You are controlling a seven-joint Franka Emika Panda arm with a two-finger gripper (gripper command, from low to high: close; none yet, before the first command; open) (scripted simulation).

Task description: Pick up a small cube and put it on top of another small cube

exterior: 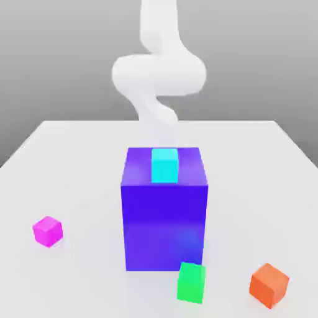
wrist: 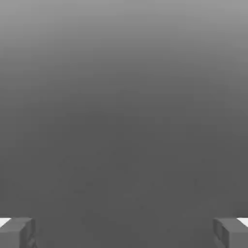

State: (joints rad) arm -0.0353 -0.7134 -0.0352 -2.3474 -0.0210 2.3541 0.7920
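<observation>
The small magenta-pink cube (exterior: 48, 230) lies on the white table (exterior: 74, 161) at the exterior view's left, near the front. The small bright green cube (exterior: 191, 282) sits near the front edge, just in front of the big blue-purple block (exterior: 164, 223). My white arm (exterior: 158, 74) rises behind that block, far from both cubes. In the hand view my gripper (wrist: 124, 232) is open, its two grey fingertips (wrist: 17, 232) set wide apart with nothing between them, facing a plain grey background.
A small cyan cube (exterior: 164, 165) rests on top of the big block. A small orange cube (exterior: 269, 285) sits at the front on the exterior view's right. The big block stands in the table's middle, between my arm and the front cubes.
</observation>
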